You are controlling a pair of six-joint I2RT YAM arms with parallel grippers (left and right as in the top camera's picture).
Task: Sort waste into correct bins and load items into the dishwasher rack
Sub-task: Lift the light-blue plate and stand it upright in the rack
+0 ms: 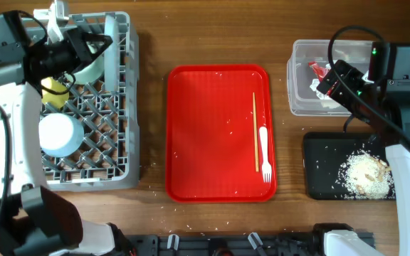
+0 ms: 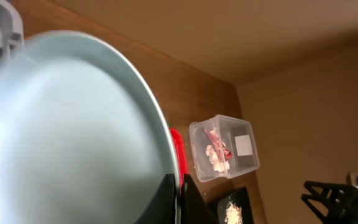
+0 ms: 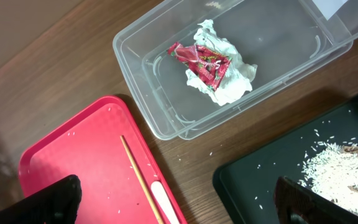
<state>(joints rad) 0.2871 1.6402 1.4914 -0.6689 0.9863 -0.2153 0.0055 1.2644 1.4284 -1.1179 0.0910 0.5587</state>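
The grey dishwasher rack (image 1: pixel 112 153) stands at the left with a yellow cup (image 1: pixel 54 92) and an upturned pale blue bowl (image 1: pixel 61 134) in it. My left gripper (image 1: pixel 95 46) is over the rack's far side, shut on the rim of a pale blue plate (image 1: pixel 87 70), which fills the left wrist view (image 2: pixel 67 137) between the fingers (image 2: pixel 178 180). My right gripper (image 1: pixel 333 78) is open and empty (image 3: pixel 179 205) above the clear tub (image 1: pixel 301 99). The white fork (image 1: pixel 264 153) and wooden stick (image 1: pixel 255 131) lie on the red tray.
The tub (image 3: pixel 160 118) holds the white napkin (image 3: pixel 232 84) and the red wrapper (image 3: pixel 202 62). Rice (image 1: pixel 367 174) is piled in the black tray (image 3: pixel 260 180). The red serving tray (image 1: pixel 205 128) lies mid-table with rice grains scattered on it.
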